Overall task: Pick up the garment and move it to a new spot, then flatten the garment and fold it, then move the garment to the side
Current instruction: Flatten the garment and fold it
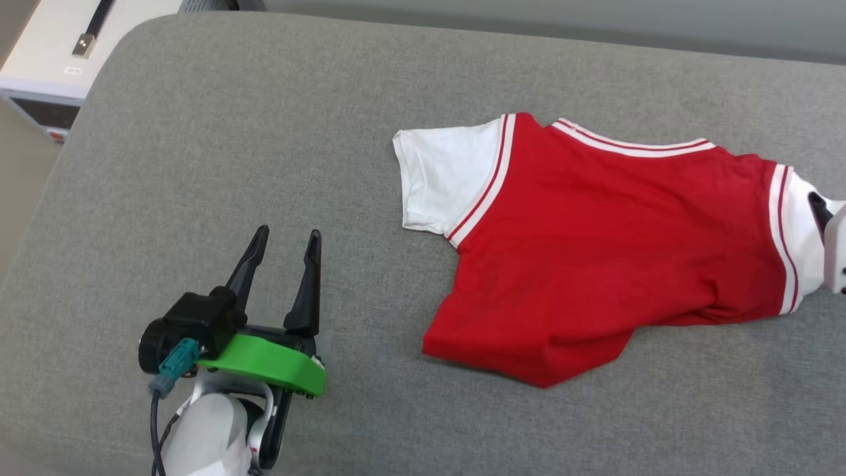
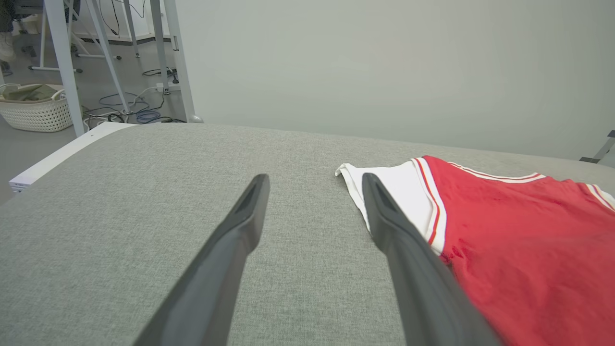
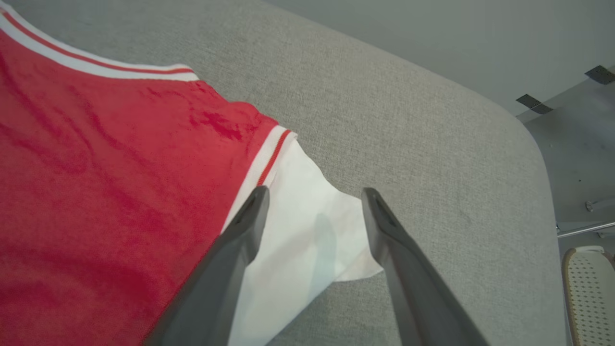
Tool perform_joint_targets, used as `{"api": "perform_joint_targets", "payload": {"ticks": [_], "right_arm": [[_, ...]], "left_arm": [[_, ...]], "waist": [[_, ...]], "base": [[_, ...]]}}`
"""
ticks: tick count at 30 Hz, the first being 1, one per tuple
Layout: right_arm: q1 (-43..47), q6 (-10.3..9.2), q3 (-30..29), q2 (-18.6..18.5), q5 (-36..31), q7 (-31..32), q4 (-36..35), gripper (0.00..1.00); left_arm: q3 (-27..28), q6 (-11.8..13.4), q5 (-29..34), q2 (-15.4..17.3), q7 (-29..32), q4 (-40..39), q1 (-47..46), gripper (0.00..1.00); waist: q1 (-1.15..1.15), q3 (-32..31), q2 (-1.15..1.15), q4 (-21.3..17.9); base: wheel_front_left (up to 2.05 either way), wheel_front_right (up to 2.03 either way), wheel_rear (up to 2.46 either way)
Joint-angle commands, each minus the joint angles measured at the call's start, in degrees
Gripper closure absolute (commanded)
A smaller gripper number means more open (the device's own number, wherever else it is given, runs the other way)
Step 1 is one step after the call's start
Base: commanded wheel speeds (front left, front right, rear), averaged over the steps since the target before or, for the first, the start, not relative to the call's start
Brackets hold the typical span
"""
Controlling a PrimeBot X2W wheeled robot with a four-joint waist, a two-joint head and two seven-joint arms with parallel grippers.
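Head view: grey padded surface (image 1: 264,132) takes most of frame. Garment (image 1: 595,231) lies on it, centre to right edge, plain red side up. One white sleeve (image 1: 443,178) points frame-left, the other sits at right edge, striped neck trim toward top. Lower red edge bunched and folded under at bottom centre, not flat. Left gripper (image 1: 289,231) lower left over bare grey surface, fingers spread apart, holding nothing, near the left sleeve but not touching. Right wrist view: right gripper (image 3: 314,192) fingers wide apart, straddling the right-hand white sleeve (image 3: 307,230), which lies flat under and between them, not pinched. Can't tell if the tips touch the cloth. Left wrist view: sleeve corner just beyond the right-hand finger (image 2: 399,230). White cabinet (image 1: 46,53) upper left of head view. White basket (image 2: 33,113) and floor cables (image 2: 139,115) upper left of left wrist view.
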Motion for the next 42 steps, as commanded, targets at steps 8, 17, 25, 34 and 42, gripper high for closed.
{"api": "perform_joint_targets", "payload": {"ticks": [8,17,25,34,42], "right_arm": [[7.62,-0.05,-4.41,6.95,1.39,-16.21,-11.89,0.0],[22.13,-0.05,-12.15,18.77,1.02,-26.76,-22.93,0.0],[30.43,-0.05,-14.41,26.19,-1.02,-31.34,-28.3,0.0],[31.99,-0.05,-14.36,28.18,-1.0,-31.39,-30.77,0.0],[31.64,-0.05,-12.97,28.5,-1.24,-29.68,-32.67,0.0]], "left_arm": [[-0.4,-0.16,-1.61,0.46,-0.34,0.09,1.17,0.0],[-0.05,-0.16,-3.58,-0.4,-0.34,-0.78,4.38,0.0],[0.35,-0.16,-4.42,-1.22,-0.34,-0.61,7.07,0.0],[-1.37,-0.16,-4.13,1.11,-0.26,1.64,4.92,0.0],[-7.23,-0.16,-7.56,8.85,16.46,4.61,-11.39,0.0]], "waist": [[0.0,-8.42,0.0,-5.57],[0.0,-11.2,0.0,-8.26],[0.0,-11.88,0.0,-9.61],[0.0,-10.45,0.0,-11.74],[0.0,-5.48,0.0,-14.06]], "base": [[0.0,0.0,0.0],[0.0,0.0,0.0],[0.0,0.0,0.0],[0.0,0.0,0.0],[0.0,0.0,0.0]]}}
